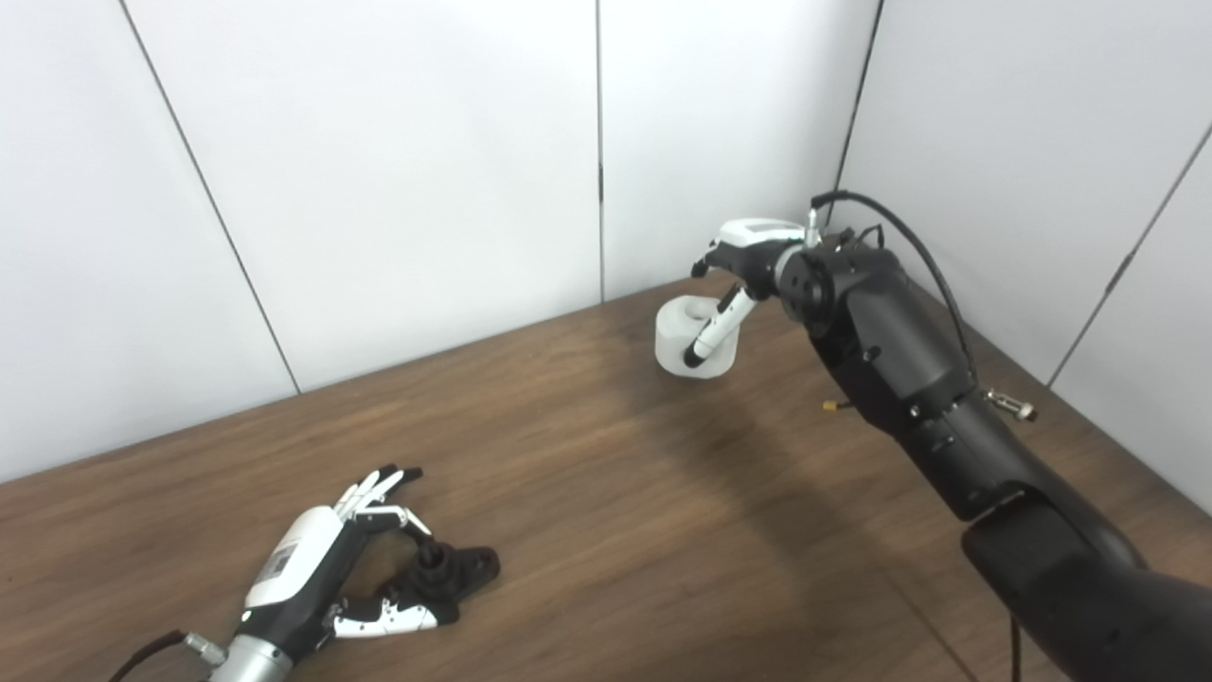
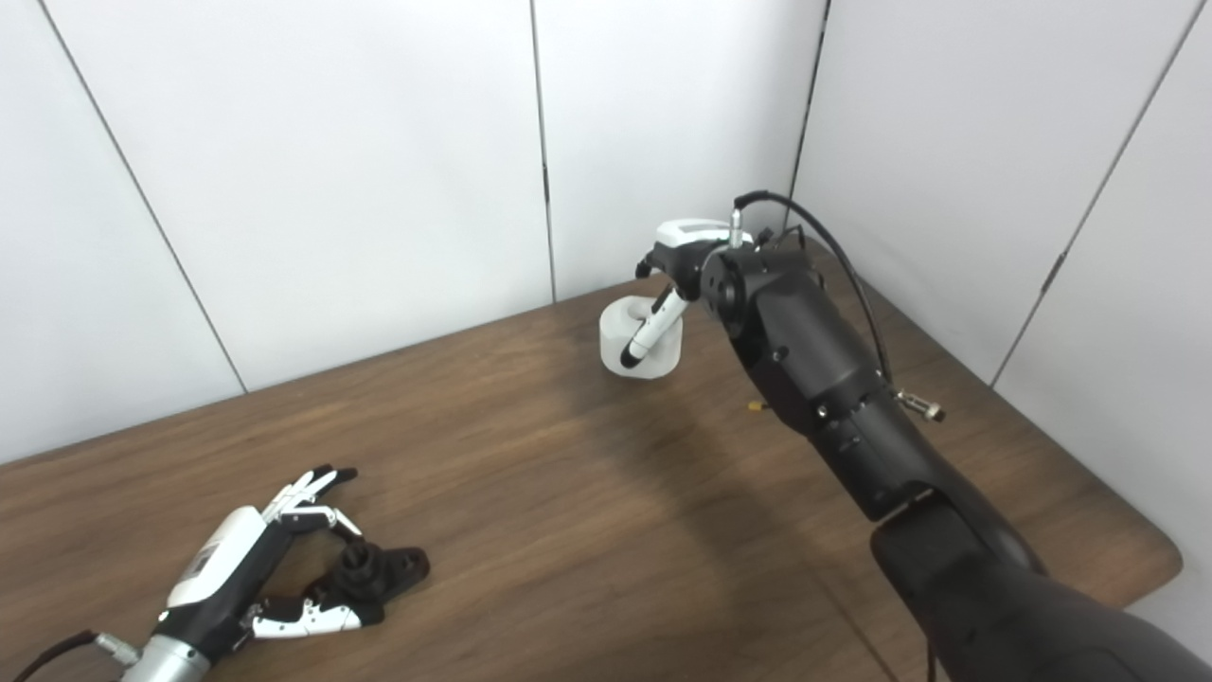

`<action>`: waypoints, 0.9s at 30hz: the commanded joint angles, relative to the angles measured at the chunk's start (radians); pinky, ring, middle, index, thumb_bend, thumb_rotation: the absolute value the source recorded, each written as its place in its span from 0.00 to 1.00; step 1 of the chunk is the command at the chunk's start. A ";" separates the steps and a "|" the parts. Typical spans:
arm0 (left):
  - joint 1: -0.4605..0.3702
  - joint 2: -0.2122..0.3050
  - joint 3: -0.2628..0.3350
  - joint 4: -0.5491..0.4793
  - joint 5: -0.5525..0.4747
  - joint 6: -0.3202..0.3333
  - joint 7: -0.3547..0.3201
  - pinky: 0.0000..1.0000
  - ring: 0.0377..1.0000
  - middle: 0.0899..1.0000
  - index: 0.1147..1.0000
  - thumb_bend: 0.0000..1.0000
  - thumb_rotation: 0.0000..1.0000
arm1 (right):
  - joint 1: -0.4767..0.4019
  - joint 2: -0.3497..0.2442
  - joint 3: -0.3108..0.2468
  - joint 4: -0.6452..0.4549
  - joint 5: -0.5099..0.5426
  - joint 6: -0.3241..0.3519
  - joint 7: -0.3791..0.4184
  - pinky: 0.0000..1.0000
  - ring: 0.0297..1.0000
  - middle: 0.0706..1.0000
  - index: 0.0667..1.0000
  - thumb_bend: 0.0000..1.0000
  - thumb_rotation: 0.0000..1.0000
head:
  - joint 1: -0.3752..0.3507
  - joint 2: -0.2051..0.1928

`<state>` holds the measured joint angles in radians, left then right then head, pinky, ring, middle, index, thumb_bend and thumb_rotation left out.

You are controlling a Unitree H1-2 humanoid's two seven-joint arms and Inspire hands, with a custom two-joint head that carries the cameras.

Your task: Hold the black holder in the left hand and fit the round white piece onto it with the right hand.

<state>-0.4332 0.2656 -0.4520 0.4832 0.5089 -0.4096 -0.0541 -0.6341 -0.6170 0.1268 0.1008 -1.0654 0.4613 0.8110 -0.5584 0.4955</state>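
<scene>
Nearest, at the lower left of the wooden table (image 1: pixel 587 493), the left hand (image 1: pixel 322 568) lies low over the surface with its fingers (image 1: pixel 379 485) stretched forward and apart and its thumb reaching in from below. The black holder (image 1: pixel 453 570) sits on the table between thumb and fingers; the thumb tip is against its near side, but whether the fingers actually press on it cannot be told, and it is not lifted. The holder is small, matt black and irregular, with a short round knob standing up from a flat base that tapers toward the right. Well apart from it, near the far corner where the white wall panels (image 1: pixel 398 170) meet, the round white piece (image 1: pixel 684 343) rests on the table: a squat, pale, ring-like cylinder with a hollow centre. The right hand (image 1: pixel 743 260) is over it at the end of the black arm, one white finger with a black tip lying down across its front wall, the others held open above its rim.
</scene>
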 commanded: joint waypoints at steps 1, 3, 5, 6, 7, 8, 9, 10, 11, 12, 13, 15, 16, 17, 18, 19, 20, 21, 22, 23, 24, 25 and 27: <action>0.093 -0.002 -0.024 0.070 0.031 0.058 -0.030 1.00 1.00 0.94 0.42 0.52 0.05 | -0.035 -0.038 0.003 0.002 0.000 -0.009 -0.060 0.96 1.00 1.00 0.87 1.00 0.46 | 0.001 0.001; 0.095 -0.001 -0.023 0.067 0.032 0.059 -0.031 1.00 1.00 0.94 0.42 0.52 0.05 | -0.038 -0.040 0.018 0.023 0.007 -0.012 -0.081 0.96 1.00 1.00 0.87 1.00 0.46 | 0.002 0.001; 0.097 0.000 -0.024 0.064 0.035 0.059 -0.030 1.00 1.00 0.94 0.42 0.52 0.05 | -0.041 -0.042 0.031 0.038 0.015 -0.009 -0.093 0.96 1.00 1.00 0.87 1.00 0.46 | 0.005 0.002; 0.097 0.001 -0.024 0.063 0.035 0.059 -0.031 1.00 1.00 0.94 0.42 0.52 0.05 | -0.043 -0.042 0.037 0.046 0.020 -0.006 -0.096 0.95 1.00 1.00 0.87 1.00 0.46 | 0.005 0.002; 0.098 0.002 -0.024 0.060 0.035 0.058 -0.031 1.00 1.00 0.94 0.42 0.52 0.05 | -0.047 -0.038 0.041 0.055 0.020 -0.001 -0.096 0.96 1.00 1.00 0.87 1.00 0.46 | 0.007 0.003; 0.100 0.002 -0.023 0.058 0.035 0.058 -0.032 1.00 1.00 0.94 0.42 0.52 0.05 | -0.050 -0.036 0.044 0.059 0.020 0.003 -0.095 0.96 1.00 1.00 0.87 1.00 0.45 | 0.008 0.004; 0.101 0.002 -0.023 0.056 0.035 0.058 -0.031 1.00 1.00 0.94 0.42 0.52 0.05 | -0.051 -0.031 0.043 0.064 0.023 0.006 -0.095 0.96 1.00 1.00 0.87 1.00 0.45 | 0.008 0.004; 0.102 0.002 -0.023 0.056 0.036 0.057 -0.030 1.00 1.00 0.94 0.42 0.52 0.05 | -0.052 -0.028 0.042 0.068 0.026 0.007 -0.096 0.97 1.00 1.00 0.87 1.00 0.44 | 0.008 0.004; 0.102 0.001 -0.023 0.058 0.036 0.053 -0.027 1.00 1.00 0.94 0.42 0.52 0.05 | -0.053 -0.026 0.042 0.072 0.029 0.007 -0.099 0.97 1.00 1.00 0.87 1.00 0.44 | 0.008 0.004; 0.102 0.000 -0.023 0.061 0.037 0.050 -0.023 1.00 1.00 0.94 0.42 0.52 0.05 | -0.054 -0.024 0.042 0.076 0.031 0.007 -0.101 0.97 1.00 1.00 0.87 1.00 0.44 | 0.008 0.004; 0.103 0.000 -0.022 0.061 0.036 0.048 -0.022 1.00 1.00 0.94 0.42 0.52 0.05 | -0.053 -0.024 0.044 0.076 0.030 0.007 -0.099 0.97 1.00 1.00 0.87 1.00 0.44 | 0.012 0.003; 0.106 0.000 -0.021 0.056 0.033 0.050 -0.025 1.00 1.00 0.94 0.42 0.52 0.05 | -0.053 -0.024 0.047 0.081 0.030 0.007 -0.101 0.96 1.00 1.00 0.88 1.00 0.44 | 0.012 0.003; 0.107 0.000 -0.021 0.053 0.032 0.052 -0.028 1.00 1.00 0.94 0.42 0.52 0.05 | -0.053 -0.024 0.048 0.083 0.029 0.007 -0.101 0.96 1.00 1.00 0.88 1.00 0.44 | 0.014 0.005; 0.107 0.000 -0.021 0.053 0.032 0.053 -0.028 1.00 1.00 0.94 0.42 0.52 0.05 | -0.054 -0.024 0.050 0.087 0.028 0.007 -0.101 0.96 1.00 1.00 0.88 1.00 0.44 | 0.014 0.005; 0.108 0.001 -0.021 0.052 0.033 0.054 -0.029 1.00 1.00 0.94 0.42 0.52 0.05 | -0.054 -0.023 0.050 0.091 0.030 0.007 -0.103 0.96 1.00 1.00 0.88 1.00 0.45 | 0.014 0.005; 0.108 0.001 -0.021 0.052 0.035 0.055 -0.028 1.00 1.00 0.94 0.42 0.52 0.05 | -0.053 -0.023 0.050 0.094 0.031 0.007 -0.104 0.96 1.00 1.00 0.88 1.00 0.45 | 0.014 0.005; 0.108 0.001 -0.022 0.052 0.036 0.056 -0.027 1.00 1.00 0.94 0.42 0.52 0.05 | -0.053 -0.023 0.050 0.095 0.031 0.007 -0.105 0.96 1.00 1.00 0.88 1.00 0.45 | 0.014 0.005; 0.109 0.001 -0.021 0.053 0.036 0.053 -0.024 1.00 1.00 0.94 0.42 0.52 0.05 | -0.051 -0.023 0.051 0.099 0.033 0.007 -0.109 0.96 1.00 1.00 0.88 1.00 0.45 | 0.018 0.009; 0.110 0.002 -0.020 0.053 0.036 0.051 -0.023 1.00 1.00 0.94 0.42 0.52 0.05 | -0.049 -0.022 0.051 0.101 0.037 0.007 -0.113 0.96 1.00 1.00 0.88 1.00 0.46 | 0.019 0.011; 0.110 0.003 -0.020 0.053 0.037 0.049 -0.022 1.00 1.00 0.94 0.42 0.52 0.05 | -0.046 -0.022 0.049 0.104 0.041 0.007 -0.119 0.96 1.00 1.00 0.87 1.00 0.46 | 0.019 0.011; 0.111 0.003 -0.020 0.052 0.037 0.048 -0.022 1.00 1.00 0.94 0.42 0.52 0.05 | -0.044 -0.021 0.050 0.107 0.046 0.007 -0.125 0.96 1.00 1.00 0.87 1.00 0.46 | 0.019 0.011; 0.113 0.004 -0.020 0.047 0.037 0.050 -0.024 1.00 1.00 0.94 0.42 0.52 0.05 | -0.041 -0.021 0.051 0.108 0.051 0.007 -0.131 0.96 1.00 1.00 0.87 1.00 0.46 | 0.020 0.015; 0.116 0.005 -0.019 0.040 0.038 0.052 -0.025 1.00 1.00 0.94 0.42 0.52 0.05 | -0.037 -0.021 0.053 0.108 0.057 0.007 -0.138 0.95 1.00 1.00 0.87 1.00 0.46 | 0.020 0.016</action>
<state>-0.4240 0.2673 -0.4438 0.4707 0.5116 -0.4081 -0.0553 -0.6338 -0.6131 0.1851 0.2222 -1.0100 0.4648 0.7061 -0.5369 0.5093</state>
